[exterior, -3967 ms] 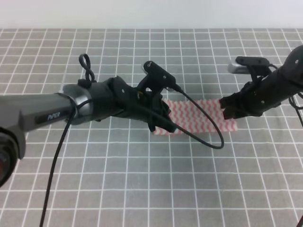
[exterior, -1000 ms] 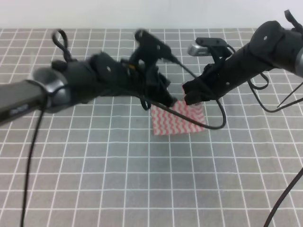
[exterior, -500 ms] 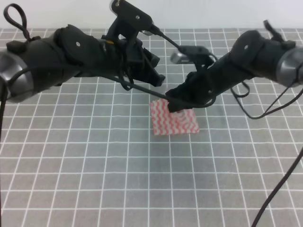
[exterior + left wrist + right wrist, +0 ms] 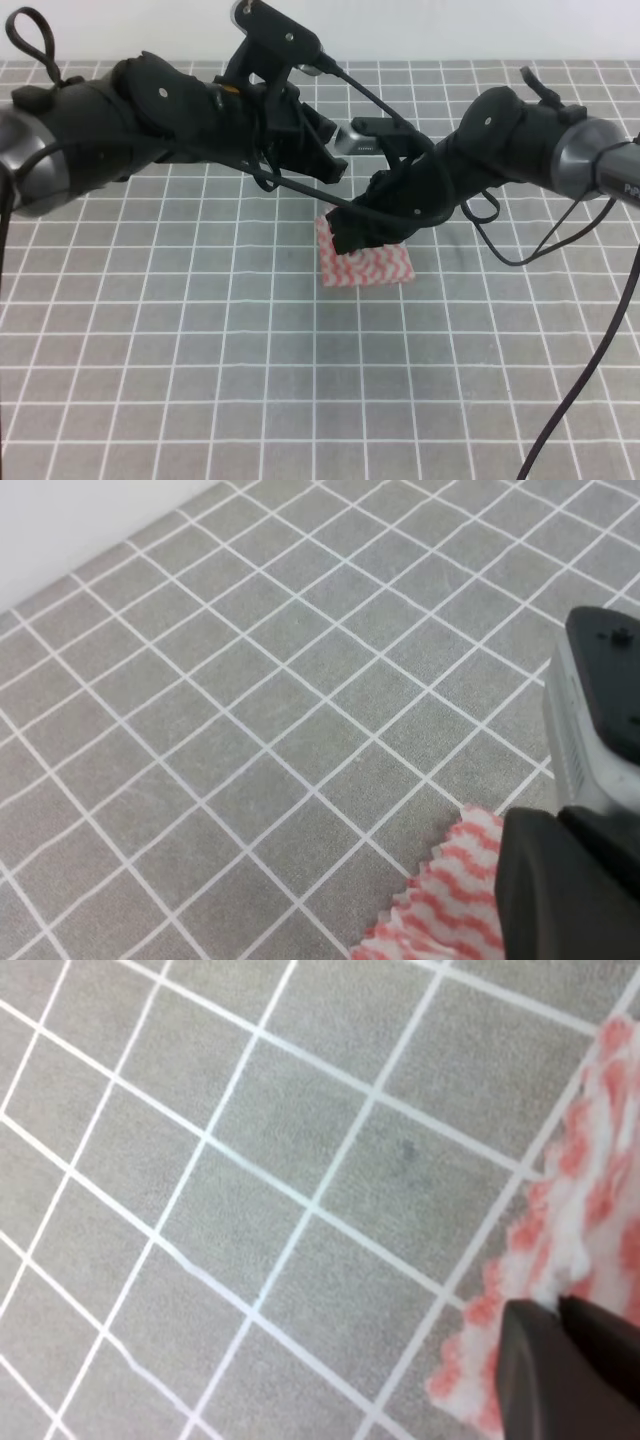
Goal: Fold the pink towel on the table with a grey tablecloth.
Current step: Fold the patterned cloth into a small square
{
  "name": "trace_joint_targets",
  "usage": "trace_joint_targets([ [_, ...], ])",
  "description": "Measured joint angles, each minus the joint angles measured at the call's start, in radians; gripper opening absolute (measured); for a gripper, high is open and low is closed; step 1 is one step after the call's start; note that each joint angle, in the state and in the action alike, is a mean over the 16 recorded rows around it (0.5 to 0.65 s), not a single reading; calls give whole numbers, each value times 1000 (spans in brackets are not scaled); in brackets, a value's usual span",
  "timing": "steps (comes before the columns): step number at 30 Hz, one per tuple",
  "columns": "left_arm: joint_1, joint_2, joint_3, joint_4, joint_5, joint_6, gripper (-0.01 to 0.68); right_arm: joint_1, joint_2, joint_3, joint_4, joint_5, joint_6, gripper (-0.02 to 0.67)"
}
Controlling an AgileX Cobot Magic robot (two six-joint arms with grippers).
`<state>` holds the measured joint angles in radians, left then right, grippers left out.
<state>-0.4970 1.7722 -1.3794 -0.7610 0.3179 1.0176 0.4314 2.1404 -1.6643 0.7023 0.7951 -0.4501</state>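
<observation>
— What do you see from overhead?
— The pink towel [image 4: 366, 264] lies folded small, near the middle of the table with a grey tablecloth [image 4: 200, 370]. The right gripper [image 4: 352, 231] sits at the towel's eleven o'clock corner, down on the cloth. The left gripper [image 4: 322, 158] hangs above and behind, at about twelve o'clock from the towel, not touching it. I cannot tell how its jaws stand.

— And the left wrist view?
— Grid cloth, with a scalloped towel [image 4: 445, 905] corner at five o'clock. The dark and silver body beside it hides the rest.

— The right wrist view?
— Blurred. The towel [image 4: 580, 1240] edge is at four o'clock, and dark fingertips [image 4: 540, 1370] look pinched together on its corner.
</observation>
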Motion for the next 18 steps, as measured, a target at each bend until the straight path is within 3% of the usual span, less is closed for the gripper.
trace_joint_targets([
  [8, 0, 0, 0, 2, 0, 0, -2, 8, 4, 0, 24, -21, -11, 7],
  [18, 0, 1, 0, 3, 1, 0, -2, 8, 3, 0, 88, -21, -47, 155],
])
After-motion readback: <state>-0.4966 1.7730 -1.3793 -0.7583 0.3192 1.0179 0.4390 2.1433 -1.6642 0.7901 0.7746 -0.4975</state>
